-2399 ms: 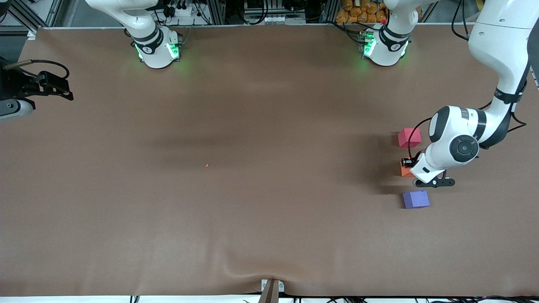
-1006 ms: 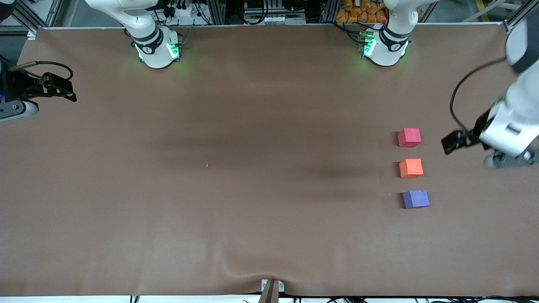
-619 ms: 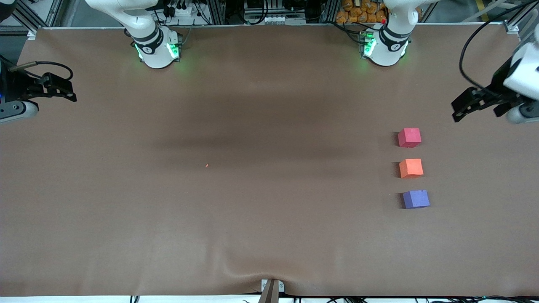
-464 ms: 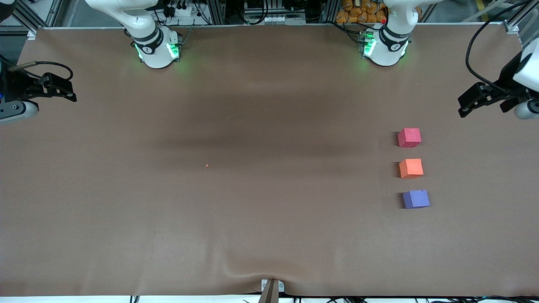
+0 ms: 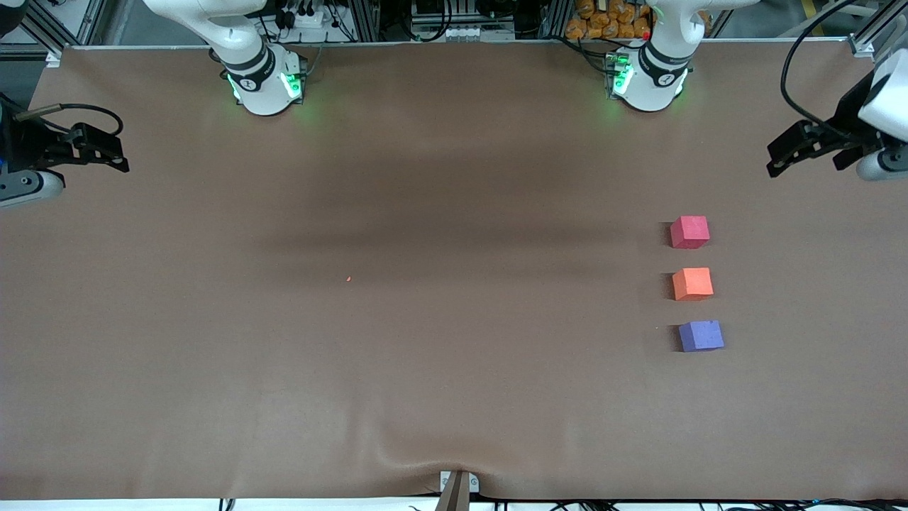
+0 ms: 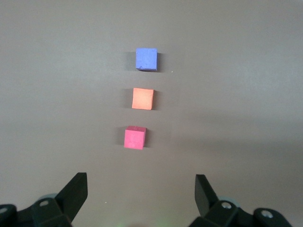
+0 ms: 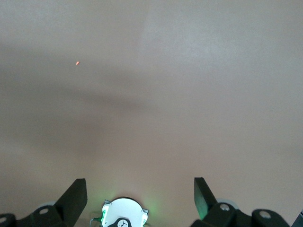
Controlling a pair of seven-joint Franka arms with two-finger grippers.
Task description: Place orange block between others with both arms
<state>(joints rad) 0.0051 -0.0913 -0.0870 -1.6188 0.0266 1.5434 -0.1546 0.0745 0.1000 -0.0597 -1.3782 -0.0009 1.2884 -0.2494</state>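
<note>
orange block [image 5: 692, 284] on tabletop [image 5: 440, 319] toward left arm's end, between red cube [image 5: 689, 232] and purple cube [image 5: 701, 336], apart from both, three in row; purple nearest front camera. left gripper [image 5: 809, 145] up over tabletop edge at left arm's end, fingers apart, empty. right gripper [image 5: 96, 145] over right arm's end, fingers apart, empty, waiting. tiny orange speck [image 5: 348, 279] mid-tabletop.

Three cubes on the table [image 5: 425, 355]: one pinkish-red cube [image 5: 689, 232], one orange block [image 5: 692, 284], one purple-blue cube [image 5: 701, 336]; two arms.
</note>
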